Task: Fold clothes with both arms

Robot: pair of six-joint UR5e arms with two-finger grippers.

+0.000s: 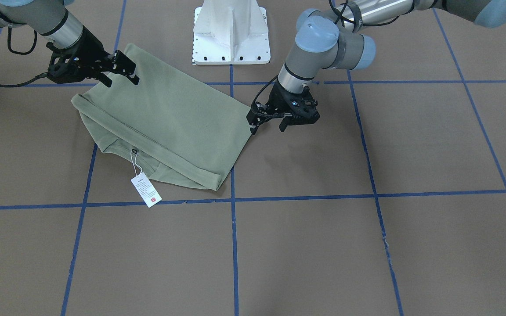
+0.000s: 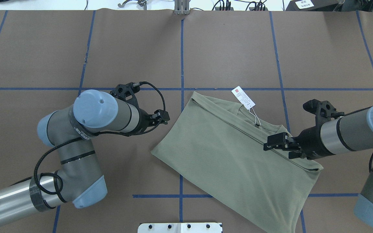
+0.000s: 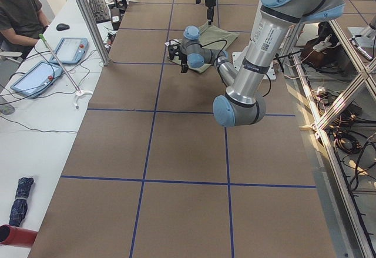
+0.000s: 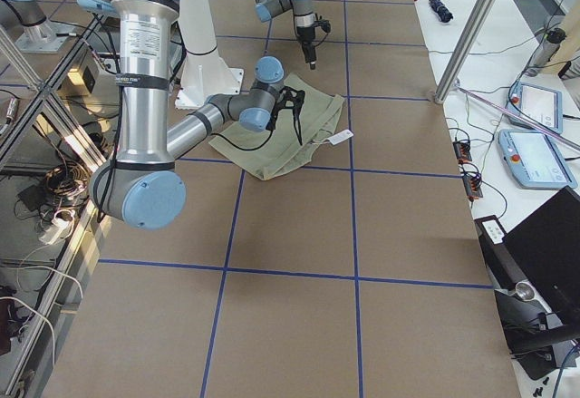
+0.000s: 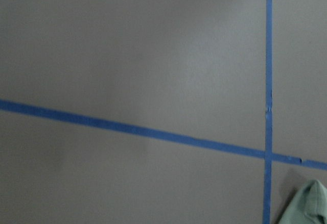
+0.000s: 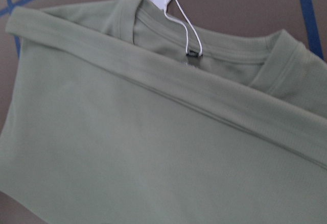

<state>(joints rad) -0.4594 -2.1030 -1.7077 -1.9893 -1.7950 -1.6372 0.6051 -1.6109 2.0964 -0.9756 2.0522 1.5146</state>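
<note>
The shirt (image 2: pixel 231 155) is running off the overhead view's bottom edge, its hang tag (image 1: pixel 146 189) print showing illegibly small

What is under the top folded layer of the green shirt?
The shirt hides most. Only its neckline and the hang tag with its string show beyond the fold.

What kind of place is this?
Probably a robotics lab workcell: a left arm and right arm at a table gridded with blue tape, touchscreen pendants on a side desk, and a person seated nearby.
</note>
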